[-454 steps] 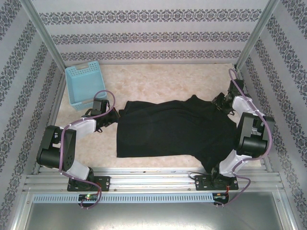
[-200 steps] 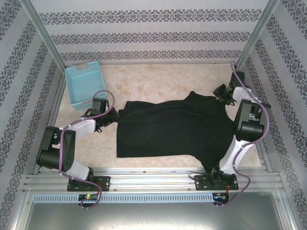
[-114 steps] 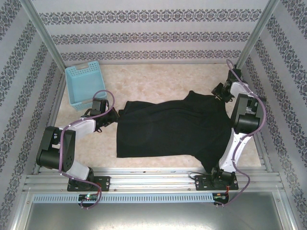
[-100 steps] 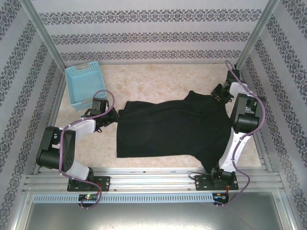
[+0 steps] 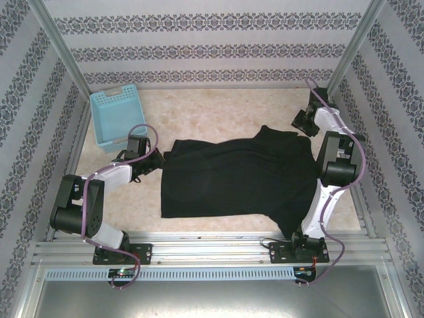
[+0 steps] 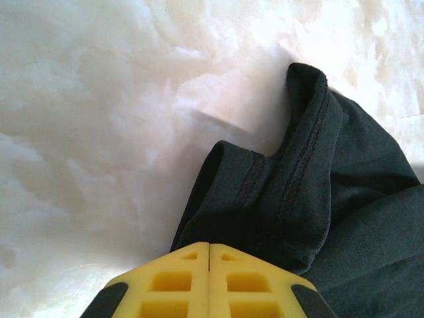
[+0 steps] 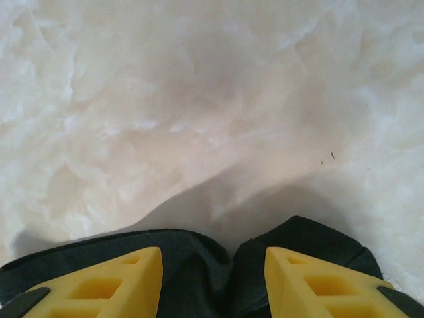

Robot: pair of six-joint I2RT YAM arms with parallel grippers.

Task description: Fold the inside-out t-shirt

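Cloth of the inside-out t-shirt [image 5: 232, 179] lies spread across the middle of the counter [image 5: 218, 112]. At its left edge the left claw [image 6: 209, 245] is clenched on bunched hem. Farther right, the right claw [image 7: 213, 255] stands released, straddling fabric. Far left sits a blue basket [image 5: 118, 116].

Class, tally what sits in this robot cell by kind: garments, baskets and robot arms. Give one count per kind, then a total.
t-shirt: 1
basket: 1
arms: 2, left arm and right arm
total: 4
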